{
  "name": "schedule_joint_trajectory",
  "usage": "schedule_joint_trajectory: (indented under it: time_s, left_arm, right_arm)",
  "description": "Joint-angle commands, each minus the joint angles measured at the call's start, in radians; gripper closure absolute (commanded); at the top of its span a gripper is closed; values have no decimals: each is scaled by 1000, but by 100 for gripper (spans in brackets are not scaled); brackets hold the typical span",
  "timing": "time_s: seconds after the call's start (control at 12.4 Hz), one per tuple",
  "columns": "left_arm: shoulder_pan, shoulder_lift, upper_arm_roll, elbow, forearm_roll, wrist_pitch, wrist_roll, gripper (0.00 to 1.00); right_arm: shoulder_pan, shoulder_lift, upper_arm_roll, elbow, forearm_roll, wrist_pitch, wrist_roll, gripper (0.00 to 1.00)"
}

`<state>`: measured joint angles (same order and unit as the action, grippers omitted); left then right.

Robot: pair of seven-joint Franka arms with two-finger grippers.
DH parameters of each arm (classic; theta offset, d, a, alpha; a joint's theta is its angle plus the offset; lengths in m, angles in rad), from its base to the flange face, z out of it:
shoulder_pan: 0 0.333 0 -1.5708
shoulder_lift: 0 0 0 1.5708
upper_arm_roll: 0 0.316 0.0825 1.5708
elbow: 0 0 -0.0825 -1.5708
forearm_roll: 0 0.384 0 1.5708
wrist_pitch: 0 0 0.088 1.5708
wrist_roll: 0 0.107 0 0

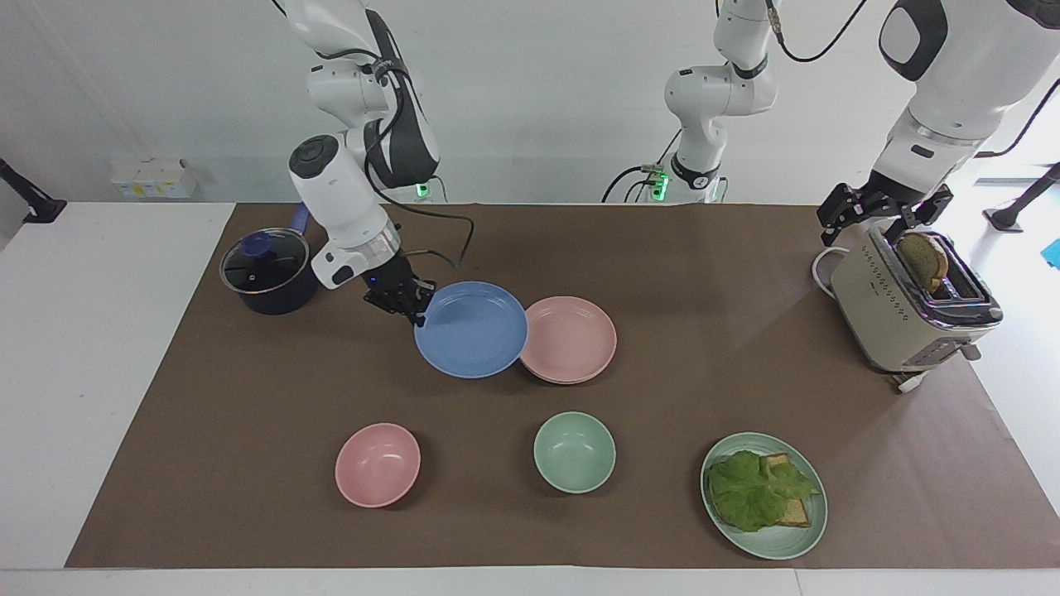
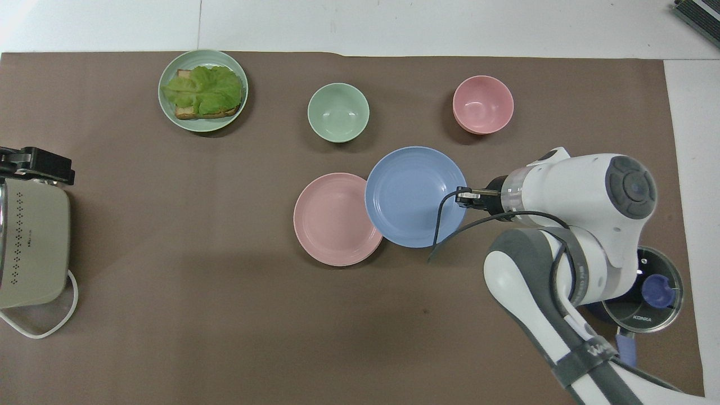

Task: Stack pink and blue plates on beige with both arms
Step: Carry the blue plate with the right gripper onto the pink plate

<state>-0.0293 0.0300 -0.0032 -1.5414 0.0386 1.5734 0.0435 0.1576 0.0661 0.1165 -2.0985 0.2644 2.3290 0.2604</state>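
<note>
My right gripper (image 1: 411, 304) (image 2: 464, 197) is shut on the rim of the blue plate (image 1: 472, 329) (image 2: 410, 197) and holds it up in the air, roughly level. The plate's edge overlaps the pink plate (image 1: 571, 338) (image 2: 334, 219) on the side toward the right arm's end. The pink plate lies mid-table on the beige plate (image 1: 566, 381), of which only a thin pale rim shows beneath it. My left gripper (image 1: 882, 217) (image 2: 34, 166) waits open over the toaster, nothing in it.
A beige toaster (image 1: 903, 306) with toast in its slot stands at the left arm's end. A dark lidded pot (image 1: 265, 269) stands at the right arm's end. Farther from the robots lie a pink bowl (image 1: 378, 463), a green bowl (image 1: 575, 452) and a green plate (image 1: 795, 538) with lettuce and toast.
</note>
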Motion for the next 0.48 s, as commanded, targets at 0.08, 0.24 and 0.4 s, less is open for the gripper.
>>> schedule_joint_trajectory:
  time_s: [0.08,0.24,0.4]
  left_arm:
    - [11,-12,-8,-3,11,-15,9,0]
    - [9,-12,-8,-3,11,-15,10,0]
    - [11,-12,-8,-3,11,-15,9,0]
  right_arm:
    - [80,37,2,3,27,79,58,100]
    - [126,61,3,3,26,108,79,100]
    - [174,95,3,3,27,173,106,100]
